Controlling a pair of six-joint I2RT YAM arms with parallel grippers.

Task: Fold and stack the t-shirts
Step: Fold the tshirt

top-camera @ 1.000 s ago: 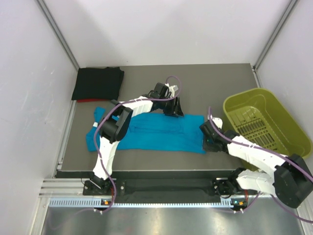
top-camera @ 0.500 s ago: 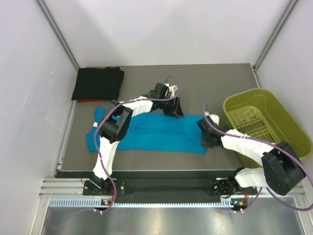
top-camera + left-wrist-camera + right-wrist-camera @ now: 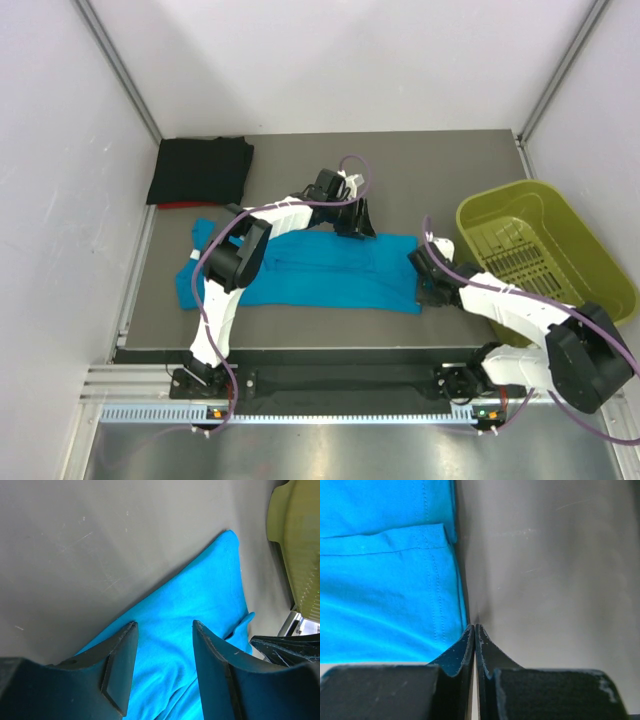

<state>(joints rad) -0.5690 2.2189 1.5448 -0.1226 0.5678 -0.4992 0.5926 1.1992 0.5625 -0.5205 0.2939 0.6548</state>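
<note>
So the teal t-shirt (image 3: 310,272) is lying flat in the middle of the grey table (image 3: 440,160), folded into a long band that runs 9 to 3 o'clock. A sleeve pokes out at the 10 o'clock end, and there are a few soft wrinkles. In the right wrist view you can see the double-stitched hem and one layer lapped over another. The black t-shirt (image 3: 200,170) is folded up in the table's 10 o'clock corner, with a sliver of the red one (image 3: 172,205) showing under its near edge.

The left gripper (image 3: 356,226) is at the teal shirt's 1 o'clock edge. Its jaws are spread well apart, straddling the blue cloth, with nothing pinched between them. I can't tell if the tips actually touch the fabric.

The right gripper (image 3: 475,628) is down at the shirt's 4 o'clock corner. Its fingers are pressed tight together, right against the hem edge. Whether a bit of hem is nipped in there, I honestly can't say.

The yellow-green bin (image 3: 545,255) sits off at 3 o'clock.
</note>
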